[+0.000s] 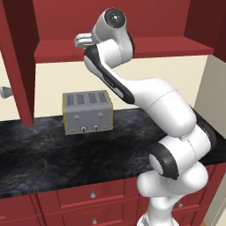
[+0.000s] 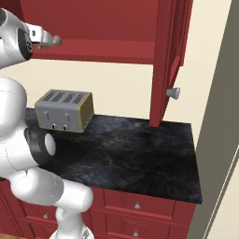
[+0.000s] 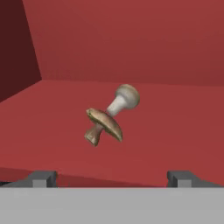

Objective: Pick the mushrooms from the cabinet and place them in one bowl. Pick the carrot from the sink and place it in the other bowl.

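Two small mushrooms (image 3: 105, 122) lie together on the red shelf of the cabinet (image 3: 175, 131), one with a tan-brown cap, the other pale and round-headed. My gripper (image 3: 112, 178) is open, its fingertips (image 3: 42, 178) spread wide and a short way in front of the mushrooms, not touching them. From the base, the gripper (image 1: 81, 40) is raised at the front edge of the cabinet (image 1: 132, 48) shelf, and it shows again as the gripper (image 2: 48, 40) at the upper left. The bowls, the carrot and the sink are out of view.
A silver four-slot toaster (image 1: 87, 111) stands on the dark stone counter (image 1: 66, 159) below the shelf. The cabinet door (image 2: 170, 60) hangs open at the right with its silver knob (image 2: 173, 93). Red drawers (image 2: 140, 203) run under the counter.
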Robot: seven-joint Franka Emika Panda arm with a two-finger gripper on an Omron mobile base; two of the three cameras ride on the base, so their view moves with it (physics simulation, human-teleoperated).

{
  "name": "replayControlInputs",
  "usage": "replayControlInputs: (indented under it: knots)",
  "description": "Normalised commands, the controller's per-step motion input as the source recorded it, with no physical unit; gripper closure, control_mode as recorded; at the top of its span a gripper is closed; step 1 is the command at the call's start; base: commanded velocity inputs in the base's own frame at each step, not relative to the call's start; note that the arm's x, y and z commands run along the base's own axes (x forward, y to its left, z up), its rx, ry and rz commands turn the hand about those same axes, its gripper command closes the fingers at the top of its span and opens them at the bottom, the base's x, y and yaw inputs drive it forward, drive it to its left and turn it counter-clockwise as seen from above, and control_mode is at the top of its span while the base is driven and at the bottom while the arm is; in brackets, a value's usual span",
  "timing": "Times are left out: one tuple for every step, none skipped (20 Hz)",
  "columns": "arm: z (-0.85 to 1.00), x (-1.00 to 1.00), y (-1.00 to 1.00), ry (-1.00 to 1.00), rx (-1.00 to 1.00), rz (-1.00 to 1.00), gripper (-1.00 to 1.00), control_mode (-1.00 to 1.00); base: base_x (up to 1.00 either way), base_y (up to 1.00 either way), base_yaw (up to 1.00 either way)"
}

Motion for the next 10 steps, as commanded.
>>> replayControlInputs:
  knots:
    - [-0.10,0.54,0.22,0.01,-0.03,0.00,-1.00,-1.00,0.00,0.00,0.00]
    - [-0.10,0.53,0.21,0.01,-0.02,0.00,-1.00,-1.00,0.00,0.00,0.00]
    - [-0.11,0.50,0.17,0.01,-0.02,0.00,-1.00,-1.00,0.00,0.00,0.00]
    - [-0.10,0.37,0.09,0.00,-0.03,0.00,-1.00,-1.00,0.00,0.00,0.00]
    - [-0.06,0.14,0.00,0.00,0.00,0.00,-1.00,-1.00,0.00,0.00,0.00]
    - [0.00,0.00,0.00,0.00,0.00,0.00,-1.00,-1.00,0.00,0.00,0.00]
    - [0.00,0.00,0.00,0.00,0.00,0.00,-1.00,-1.00,0.00,0.00,0.00]
    - [-0.04,0.00,0.00,0.00,-0.01,0.00,-1.00,-1.00,0.00,0.00,0.00]
    - [-0.22,0.00,0.00,0.00,-0.02,0.00,-1.00,-1.00,0.00,0.00,0.00]
    - [-0.28,0.00,0.00,0.00,-0.01,0.00,-1.00,-1.00,0.00,0.00,0.00]
